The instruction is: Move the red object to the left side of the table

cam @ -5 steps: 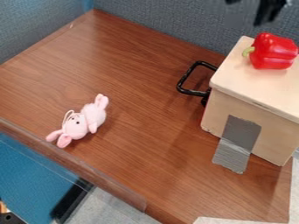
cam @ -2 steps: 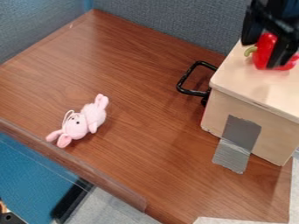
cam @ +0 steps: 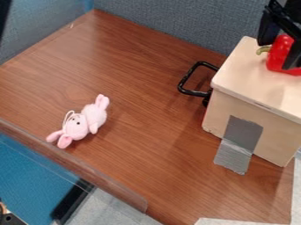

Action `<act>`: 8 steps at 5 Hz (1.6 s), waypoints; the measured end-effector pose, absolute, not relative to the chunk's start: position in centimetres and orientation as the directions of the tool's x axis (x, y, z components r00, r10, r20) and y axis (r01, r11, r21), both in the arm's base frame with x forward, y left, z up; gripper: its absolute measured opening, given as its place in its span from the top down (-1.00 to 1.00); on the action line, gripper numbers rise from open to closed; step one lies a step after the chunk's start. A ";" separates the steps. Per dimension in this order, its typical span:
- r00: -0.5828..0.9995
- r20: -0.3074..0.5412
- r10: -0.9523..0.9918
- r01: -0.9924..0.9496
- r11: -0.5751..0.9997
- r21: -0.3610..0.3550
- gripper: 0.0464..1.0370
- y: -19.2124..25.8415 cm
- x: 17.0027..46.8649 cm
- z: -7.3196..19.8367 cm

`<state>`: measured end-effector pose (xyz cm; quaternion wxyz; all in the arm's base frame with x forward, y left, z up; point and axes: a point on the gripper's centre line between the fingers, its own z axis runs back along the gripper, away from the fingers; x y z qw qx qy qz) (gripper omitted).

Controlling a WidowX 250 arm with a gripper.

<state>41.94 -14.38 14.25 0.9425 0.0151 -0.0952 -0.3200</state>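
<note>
Black two-finger gripper (cam: 275,56), open around the glossy red bell pepper (cam: 280,47), seems at the grasping step and should close next.

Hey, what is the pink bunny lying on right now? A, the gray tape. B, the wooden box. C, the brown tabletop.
C: the pink bunny lies on the brown tabletop, well apart from the wooden box.
</note>
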 end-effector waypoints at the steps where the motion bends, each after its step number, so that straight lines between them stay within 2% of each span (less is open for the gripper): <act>1: 0.781 0.155 -0.605 0.598 0.796 0.095 -0.93 -14.2 42.0 14.0; 2: 0.785 0.152 -0.601 0.593 0.799 0.097 -0.82 -14.1 42.0 13.8; 3: 0.792 0.128 -0.597 0.588 0.802 0.102 -0.41 -13.7 41.7 13.1; 4: 0.806 0.093 -0.584 0.576 0.811 0.105 0.21 -12.8 41.3 11.9; 5: 0.809 0.086 -0.581 0.572 0.812 0.113 0.70 -12.3 40.9 11.6; 6: 0.811 0.069 -0.580 0.570 0.812 0.124 0.92 -12.0 40.4 11.4; 8: 0.814 0.067 -0.577 0.566 0.814 0.127 0.92 -12.1 40.1 11.5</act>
